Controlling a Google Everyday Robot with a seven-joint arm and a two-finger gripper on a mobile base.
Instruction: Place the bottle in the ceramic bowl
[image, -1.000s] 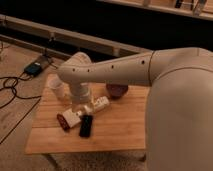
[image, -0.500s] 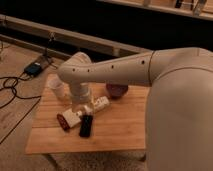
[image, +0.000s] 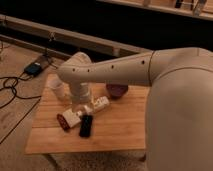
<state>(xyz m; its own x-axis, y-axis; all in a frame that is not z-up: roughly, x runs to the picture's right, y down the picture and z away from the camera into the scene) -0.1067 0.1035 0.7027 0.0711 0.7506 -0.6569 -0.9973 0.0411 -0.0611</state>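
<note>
Wood desk (image: 125, 135) carries everything. The arm (image: 115, 72) drops at left-centre, tool (image: 80, 107) low over the desk; can't tell if released or clenched. The bowl (image: 116, 90) is right-rear of the tool. The bottle (image: 101, 103) lies on its side between them, just right of the tool, long axis roughly bowlward.

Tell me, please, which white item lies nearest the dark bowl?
The bottle, on its side just left of the ceramic bowl; the white cup stands far left, with the claw between them.
</note>
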